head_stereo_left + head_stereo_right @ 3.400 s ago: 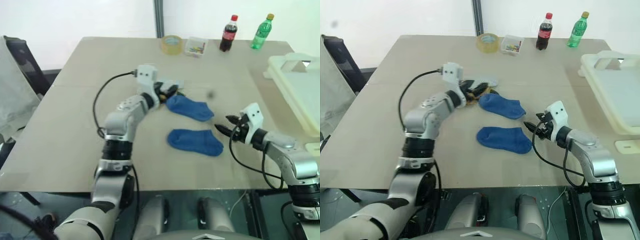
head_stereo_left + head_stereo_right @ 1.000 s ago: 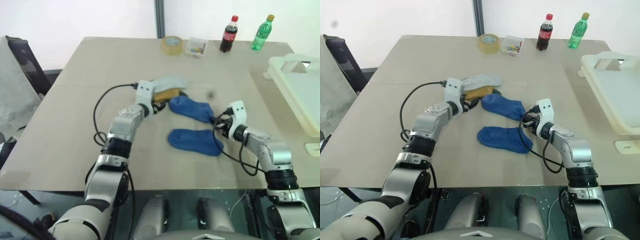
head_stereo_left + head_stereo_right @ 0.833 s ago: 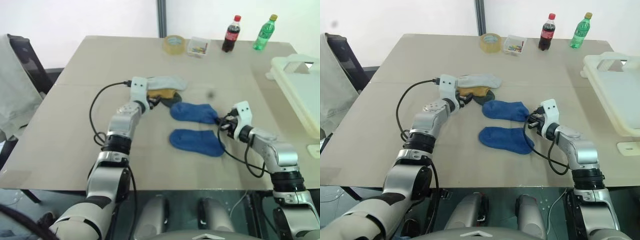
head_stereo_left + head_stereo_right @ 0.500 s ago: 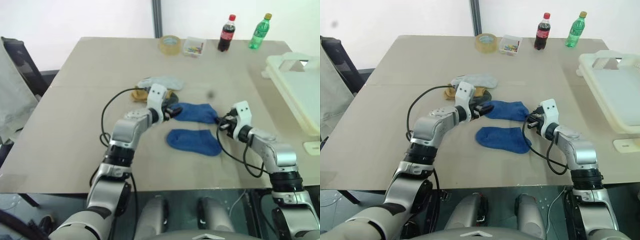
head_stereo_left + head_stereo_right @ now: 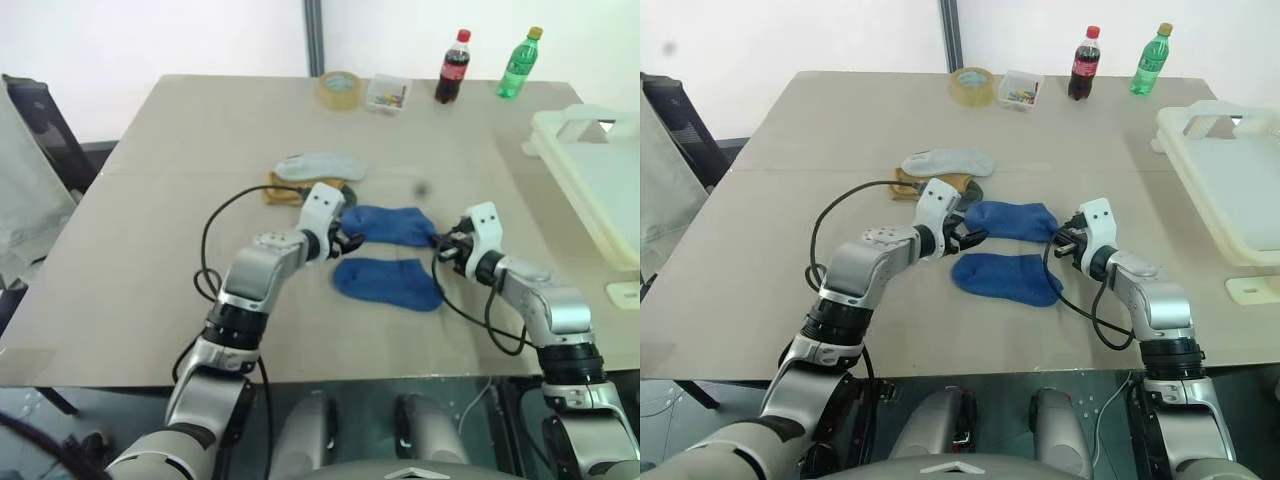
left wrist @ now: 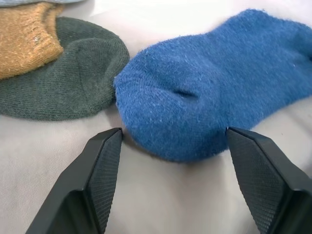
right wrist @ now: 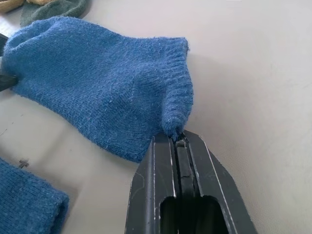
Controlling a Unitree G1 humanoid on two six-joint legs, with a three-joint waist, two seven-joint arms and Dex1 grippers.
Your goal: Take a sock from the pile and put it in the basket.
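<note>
1. Right gripper (image 7: 176,139) is clamped tight on the cuff edge of the far blue sock (image 5: 1012,220), which lies flat on the table (image 5: 840,130). So a sock is gripped but not lifted.
2. Left gripper (image 6: 173,146) stands wide apart, one finger on either side of that same sock's toe end, pads clear of the fabric. It is grasping nothing.
3. The pile (image 5: 310,180) sits at about 10 o'clock from the gripped sock: pale grey sock, mustard one, dark green one (image 6: 63,83) touching the blue toe.
4. A second blue sock (image 5: 1005,278) lies just beside the first, at its 6 o'clock.
5. The basket (image 5: 1230,190) waits well apart at 3 o'clock, no sock visible in it.
6. My read: the pick is underway; lift, carry and drop are all left.
</note>
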